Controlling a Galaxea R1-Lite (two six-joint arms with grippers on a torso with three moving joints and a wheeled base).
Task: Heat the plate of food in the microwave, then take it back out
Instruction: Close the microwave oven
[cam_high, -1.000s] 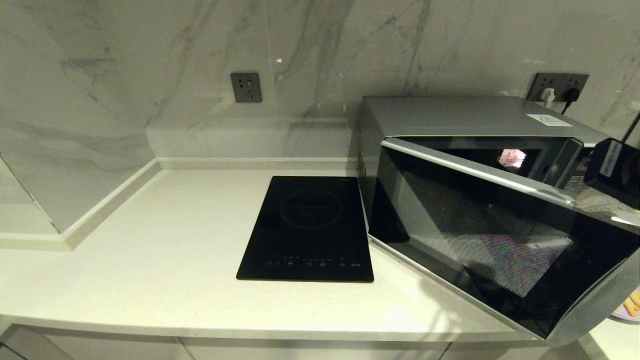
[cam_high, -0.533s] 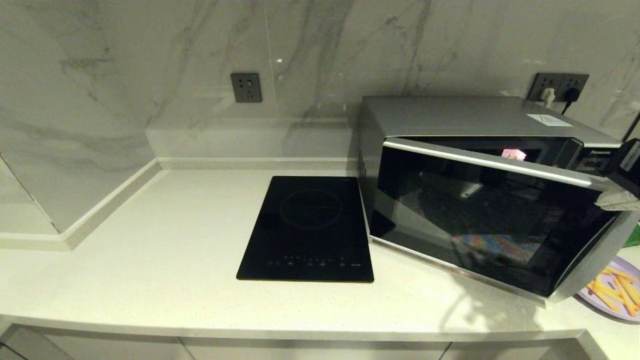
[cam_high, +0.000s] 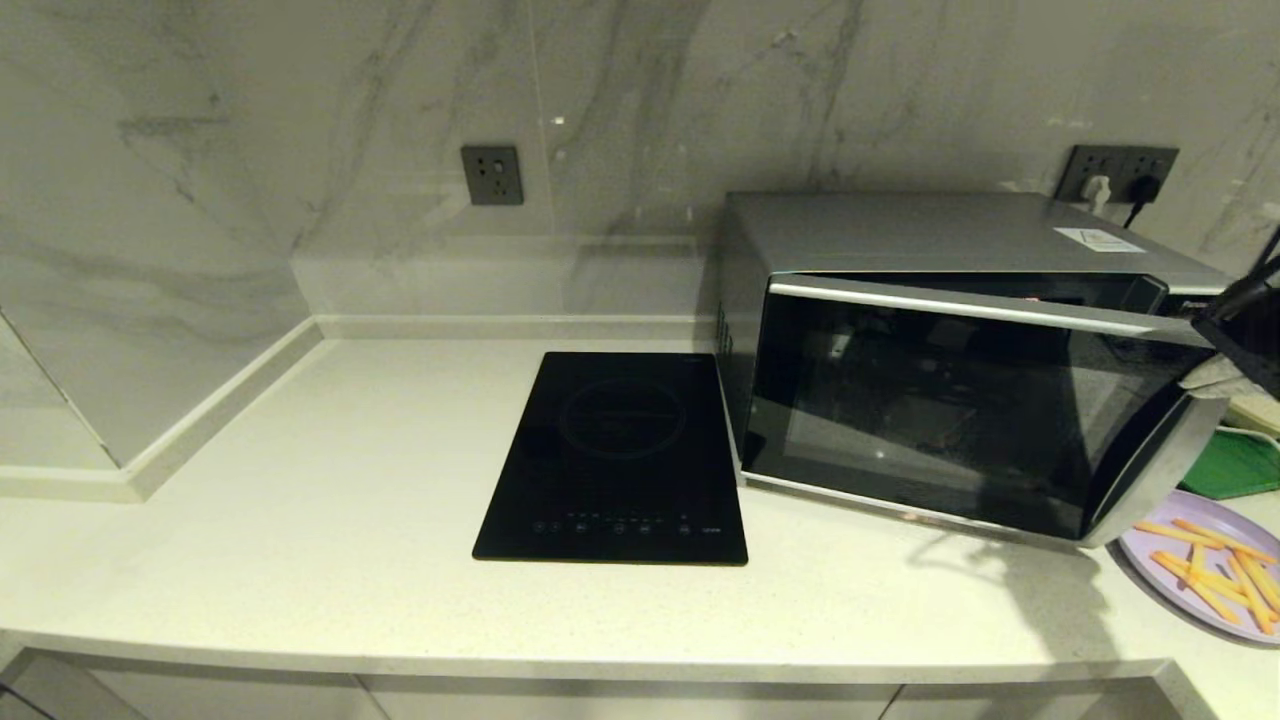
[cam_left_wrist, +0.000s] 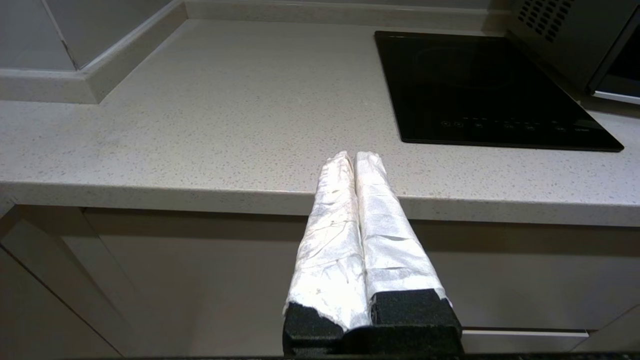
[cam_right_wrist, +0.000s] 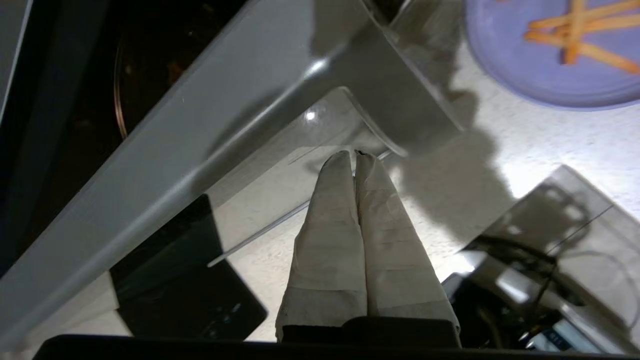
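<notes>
The silver-grey microwave (cam_high: 930, 235) stands at the right of the counter. Its dark glass door (cam_high: 950, 420) hangs slightly ajar, its free right edge a little off the body. My right gripper (cam_high: 1215, 380) is shut with nothing in it, and its taped fingertips (cam_right_wrist: 355, 155) lie against the silver door band (cam_right_wrist: 200, 150) near that free edge. The lilac plate (cam_high: 1215, 515) with orange fries (cam_high: 1215, 575) sits on the counter, right of the microwave and outside it. It also shows in the right wrist view as plate (cam_right_wrist: 525, 65). My left gripper (cam_left_wrist: 356, 156) is shut and parked in front of the counter's front edge.
A flat black induction hob (cam_high: 620, 450) lies left of the microwave. A green tray (cam_high: 1235, 465) sits behind the plate at the far right. Wall sockets (cam_high: 1115, 175) with plugged cables are behind the microwave. Marble walls close off the back and left.
The microwave door has swung from wide open to nearly closed, with my right gripper moving along at its free edge. The plate has come into fuller view. The left arm has not moved.
</notes>
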